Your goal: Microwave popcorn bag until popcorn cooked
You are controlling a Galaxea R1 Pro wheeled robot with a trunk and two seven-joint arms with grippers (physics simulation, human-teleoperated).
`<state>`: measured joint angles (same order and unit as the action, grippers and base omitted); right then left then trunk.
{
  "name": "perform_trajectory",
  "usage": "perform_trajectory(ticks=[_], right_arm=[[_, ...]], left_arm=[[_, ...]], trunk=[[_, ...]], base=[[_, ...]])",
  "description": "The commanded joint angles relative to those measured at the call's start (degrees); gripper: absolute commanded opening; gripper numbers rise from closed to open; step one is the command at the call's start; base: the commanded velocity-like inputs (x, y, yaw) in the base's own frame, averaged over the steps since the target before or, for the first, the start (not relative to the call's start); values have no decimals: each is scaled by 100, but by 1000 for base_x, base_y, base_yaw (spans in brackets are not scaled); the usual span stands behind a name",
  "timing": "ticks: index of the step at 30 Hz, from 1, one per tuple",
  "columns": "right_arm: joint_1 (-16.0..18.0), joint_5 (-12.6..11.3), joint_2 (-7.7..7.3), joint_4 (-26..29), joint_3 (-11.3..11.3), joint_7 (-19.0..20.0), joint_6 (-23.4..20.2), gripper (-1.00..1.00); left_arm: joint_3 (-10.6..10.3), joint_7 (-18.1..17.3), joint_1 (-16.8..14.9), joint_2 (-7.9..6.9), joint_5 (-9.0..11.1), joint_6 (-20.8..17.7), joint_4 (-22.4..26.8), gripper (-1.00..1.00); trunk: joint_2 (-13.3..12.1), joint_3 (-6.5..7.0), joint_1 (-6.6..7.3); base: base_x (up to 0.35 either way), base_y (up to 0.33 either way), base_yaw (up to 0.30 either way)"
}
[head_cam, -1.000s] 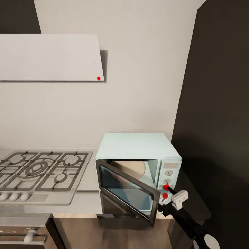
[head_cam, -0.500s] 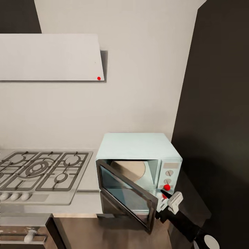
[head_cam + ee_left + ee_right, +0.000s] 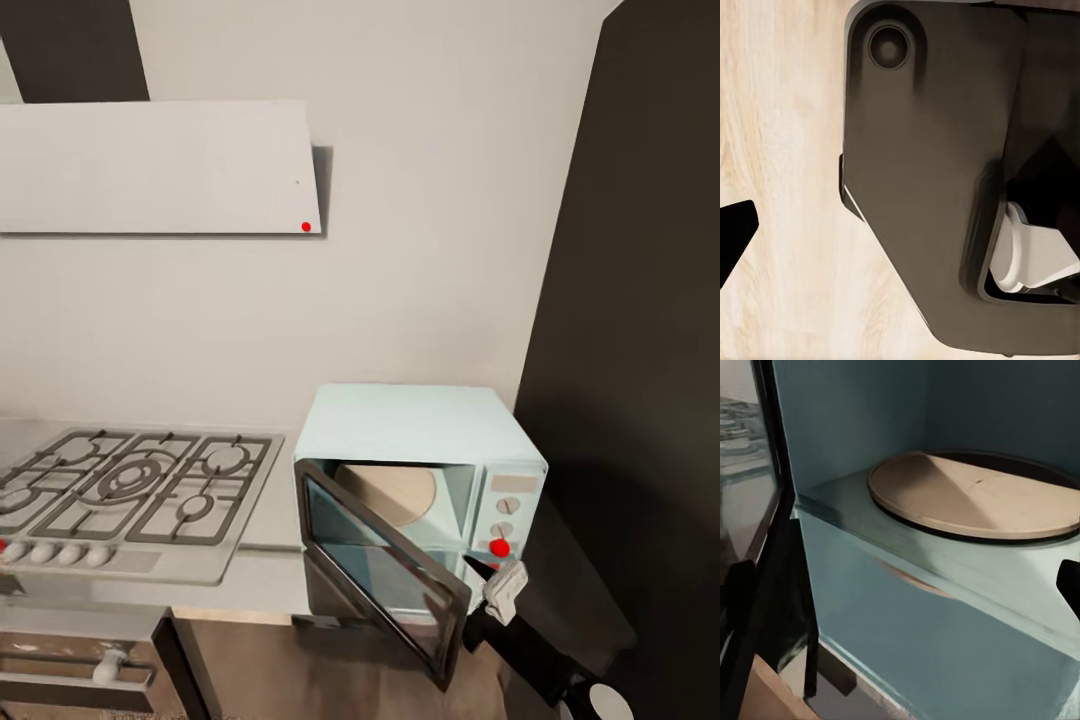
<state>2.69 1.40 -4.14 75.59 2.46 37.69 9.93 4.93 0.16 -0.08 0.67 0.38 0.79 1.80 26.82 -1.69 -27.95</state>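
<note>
Mint microwave [image 3: 420,440], door ajar

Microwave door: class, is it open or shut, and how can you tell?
Open. The door swings out from the microwave, exposing the round turntable inside.

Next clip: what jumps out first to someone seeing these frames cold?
The pale mint-blue microwave at the countertop's right end, its dark glass door swung open and a bare tan turntable inside. The right gripper hovers just below the red dot on the control panel. To the left lies a gas hob, with a pale hood above it on the wall.
</note>
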Motion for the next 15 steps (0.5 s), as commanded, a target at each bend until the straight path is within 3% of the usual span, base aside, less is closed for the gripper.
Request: perform_trajectory(ticks=[1, 5, 10, 15], right_arm=[[4, 18, 1, -1, 8, 28, 27, 100], [4, 18, 1, -2, 8, 14, 20, 100], [4, 9, 1, -4, 17, -14, 17, 100], [4, 2, 5, -1, 17, -30, 18, 100]], left_arm=[[43, 2, -1, 2, 5, 8, 4, 100], [46, 2, -1, 3, 4, 8, 4, 100], [51, 2, -1, 6, 4, 8, 6, 100], [52, 2, -1, 5, 6, 8, 5, 100]], trunk=[[11, -11, -3], [11, -11, -3], [11, -11, -3], [11, -11, -3]], base=[[0, 0, 174], [-2, 0, 183], [-203, 0, 202], [-47, 0, 213]])
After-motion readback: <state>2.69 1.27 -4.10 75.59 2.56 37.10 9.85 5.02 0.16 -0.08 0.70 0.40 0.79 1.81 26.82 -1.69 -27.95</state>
